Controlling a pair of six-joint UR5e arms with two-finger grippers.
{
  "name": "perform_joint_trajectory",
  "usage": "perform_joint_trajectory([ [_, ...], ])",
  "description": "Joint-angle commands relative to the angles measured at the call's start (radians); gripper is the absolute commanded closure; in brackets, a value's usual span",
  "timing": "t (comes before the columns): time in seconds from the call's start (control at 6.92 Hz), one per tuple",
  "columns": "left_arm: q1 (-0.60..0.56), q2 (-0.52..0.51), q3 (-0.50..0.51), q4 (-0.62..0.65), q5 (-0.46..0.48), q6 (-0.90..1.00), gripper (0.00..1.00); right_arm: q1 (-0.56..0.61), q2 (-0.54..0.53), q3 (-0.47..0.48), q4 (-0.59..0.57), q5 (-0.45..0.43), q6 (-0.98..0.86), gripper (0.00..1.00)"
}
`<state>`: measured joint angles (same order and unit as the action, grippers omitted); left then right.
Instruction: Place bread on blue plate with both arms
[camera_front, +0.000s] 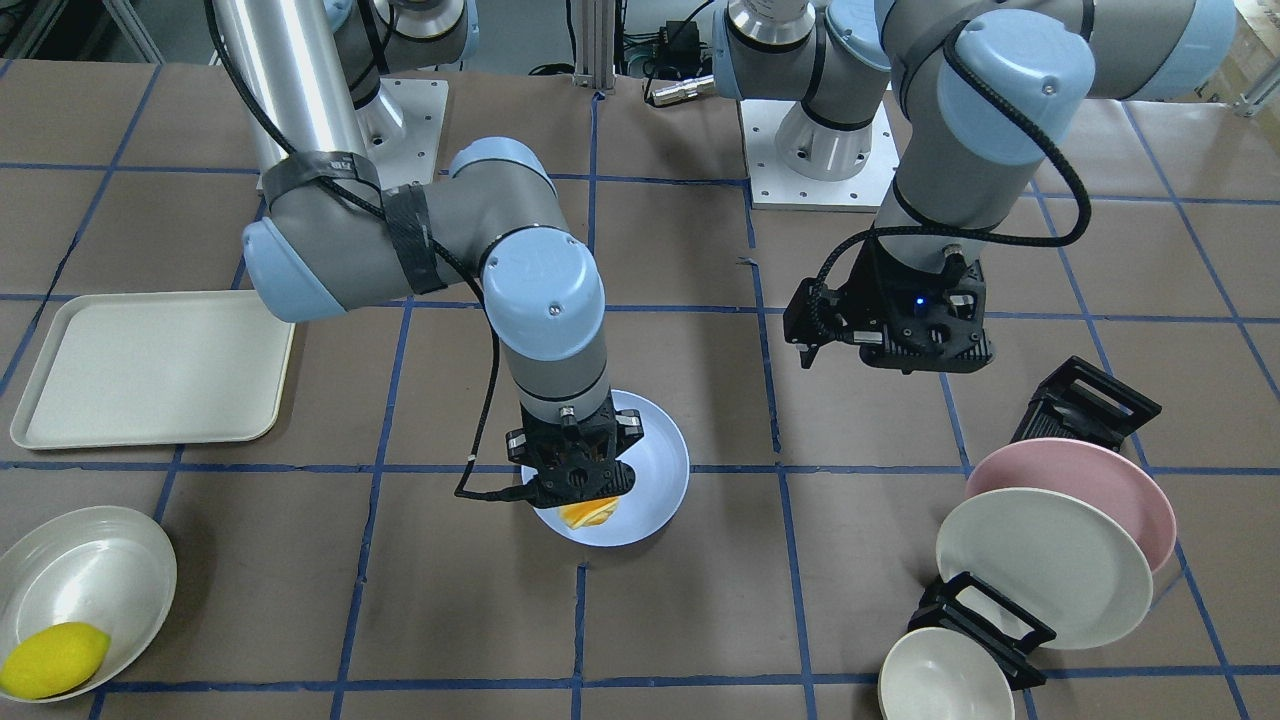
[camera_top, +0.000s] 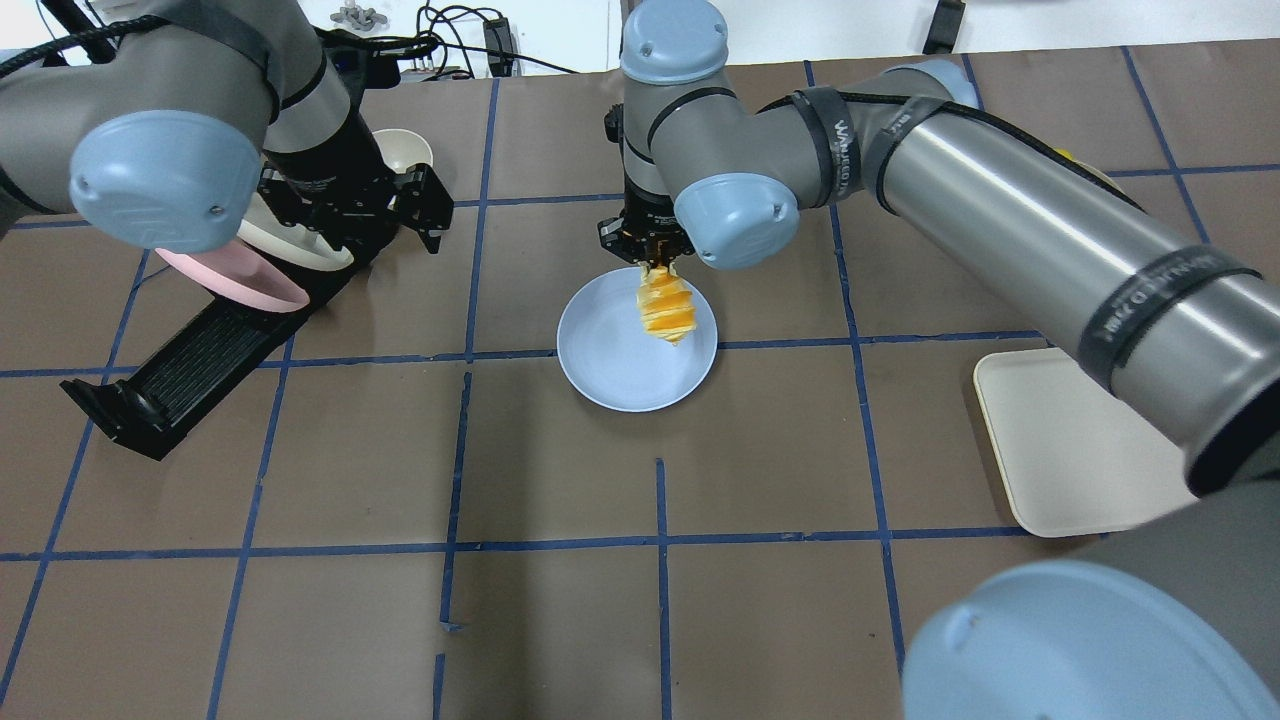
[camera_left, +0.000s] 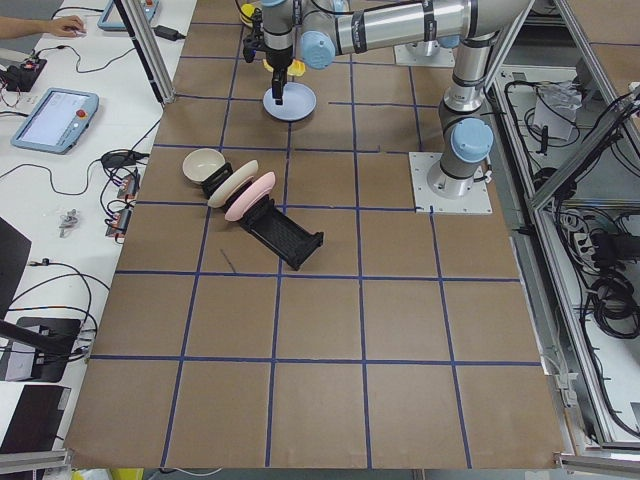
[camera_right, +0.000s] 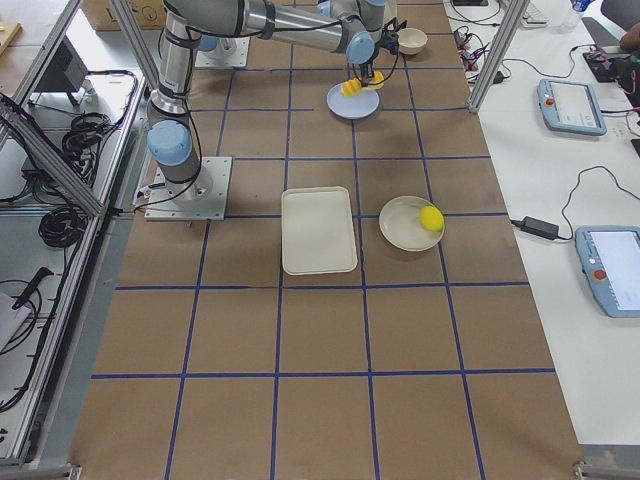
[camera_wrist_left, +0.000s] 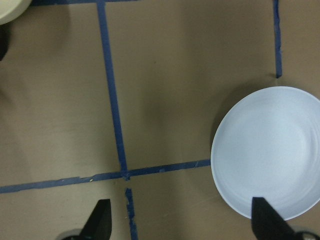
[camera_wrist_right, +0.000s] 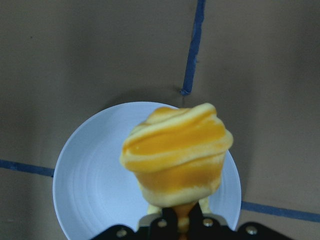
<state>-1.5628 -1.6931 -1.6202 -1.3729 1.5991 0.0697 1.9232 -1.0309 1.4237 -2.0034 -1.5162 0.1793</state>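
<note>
Delivering: pinching the bread (camera_top: 665, 310) by one end in the right gripper (camera_wrist_right: 181, 222) directly over the blue plate (camera_top: 610, 375), hovering the left gripper (camera_wrist_left: 182, 225) spread and empty near it, likely needing lowering and release next.

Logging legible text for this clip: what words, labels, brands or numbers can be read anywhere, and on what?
Nothing can be read with confidence.
Black straps on the right arm: white lettering, too blurred to quote.
Joint cap: faint embossed mark, illegible.
Tablets: screens too small to read.
Bread and blue plate: no text.
</note>
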Motion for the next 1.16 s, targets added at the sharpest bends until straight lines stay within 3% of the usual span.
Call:
perform_joint_trajectory([
  [0.0,0.030,0.026,0.064,-0.128,-0.002,0.005,0.00,0.026,0.049,-0.029,0.028,0.001,0.000,0.97],
  [0.29,0.009,0.041,0.147,-0.250,-0.069,-0.010,0.00,0.022,0.069,-0.031,0.075,0.004,-0.001,0.97],
  [0.43,-0.032,0.058,0.152,-0.250,-0.048,-0.007,0.00,0.020,0.071,-0.029,0.083,0.005,-0.004,0.97],
  [0.58,-0.039,0.058,0.143,-0.245,-0.027,-0.001,0.00,0.026,0.071,-0.031,0.081,0.007,-0.003,0.91],
  [0.72,-0.036,0.062,0.138,-0.247,-0.016,0.004,0.00,0.033,0.066,-0.029,0.080,-0.002,0.002,0.15],
  [0.87,-0.030,0.064,0.141,-0.256,-0.016,0.005,0.00,0.037,0.066,-0.037,0.080,-0.007,0.002,0.00],
  [1.01,-0.004,0.066,0.134,-0.259,-0.016,0.005,0.00,0.039,0.068,-0.034,0.080,-0.009,0.002,0.00],
])
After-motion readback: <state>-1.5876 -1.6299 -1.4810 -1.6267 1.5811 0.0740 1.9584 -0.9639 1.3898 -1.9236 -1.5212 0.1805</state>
